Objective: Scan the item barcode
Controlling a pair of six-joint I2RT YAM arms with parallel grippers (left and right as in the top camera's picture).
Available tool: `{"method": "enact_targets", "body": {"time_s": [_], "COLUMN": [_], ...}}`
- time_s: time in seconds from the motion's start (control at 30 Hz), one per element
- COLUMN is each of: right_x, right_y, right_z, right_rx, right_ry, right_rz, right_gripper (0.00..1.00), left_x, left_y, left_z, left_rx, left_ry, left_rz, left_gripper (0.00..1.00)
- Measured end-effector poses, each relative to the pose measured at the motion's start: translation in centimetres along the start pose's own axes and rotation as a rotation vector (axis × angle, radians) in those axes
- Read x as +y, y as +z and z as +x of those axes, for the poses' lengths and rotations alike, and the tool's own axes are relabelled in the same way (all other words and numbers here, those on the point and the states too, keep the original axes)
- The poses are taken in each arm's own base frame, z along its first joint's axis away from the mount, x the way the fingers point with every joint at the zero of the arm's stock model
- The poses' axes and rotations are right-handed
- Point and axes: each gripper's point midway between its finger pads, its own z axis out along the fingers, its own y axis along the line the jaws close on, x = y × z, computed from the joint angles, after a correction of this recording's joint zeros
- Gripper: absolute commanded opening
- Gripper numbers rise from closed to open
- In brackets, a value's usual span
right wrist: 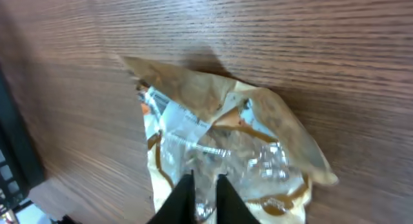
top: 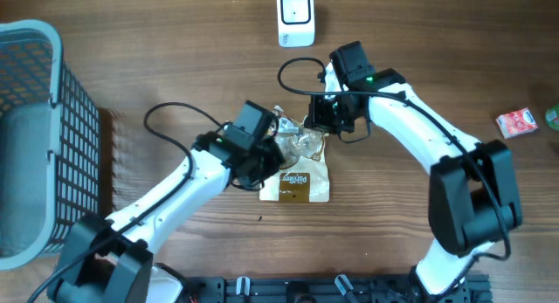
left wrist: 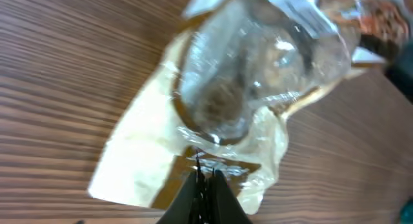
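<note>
**While the right gripper pinches the snack packet, the scan itself waits**

As things stand, the grasp step looks just complete. The left gripper (left wrist: 203, 177) has its jaws fully closed on nothing, just in front of the snack packet (top: 298, 186). The right gripper (right wrist: 203, 187) is nipped nearly shut on the clear film at one edge. The packet hangs from the right gripper over the middle of the table, between the two arms. The white scanner (top: 295, 17) stands well apart at the far edge. Next, I judge, the packet must be drawn taut and carried far, with the barcode turned toward the scanner. Where that barcode sits I cannot tell.
</note>
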Motion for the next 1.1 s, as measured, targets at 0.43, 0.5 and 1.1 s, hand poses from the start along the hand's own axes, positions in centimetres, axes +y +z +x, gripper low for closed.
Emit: {"method": "enact_targets", "body": {"time_s": [0.43,0.5,1.1], "right_x": [-4.0,-5.2,-7.4], "right_y": [2.8,1.7,0.5], "right_z": [0.0,-0.5,-1.9], "right_rx": [0.034,0.019,-0.055], "right_ry": [0.081,0.092,0.072], "right_rz": [0.188,0.265,0.399], "right_gripper": [0.19,0.49,0.37], "left_x": [3.9,4.6,0.2], "left_y": [5.2,4.8,6.4], "left_z": [-0.5,-0.6,3.3], "left_rx": [0.018,0.017,0.063], "left_ry": [-0.064,-0.08,-0.006], "left_rz": [-0.195,-0.227,-0.115], "left_gripper": [0.04,0.04,0.04]}}
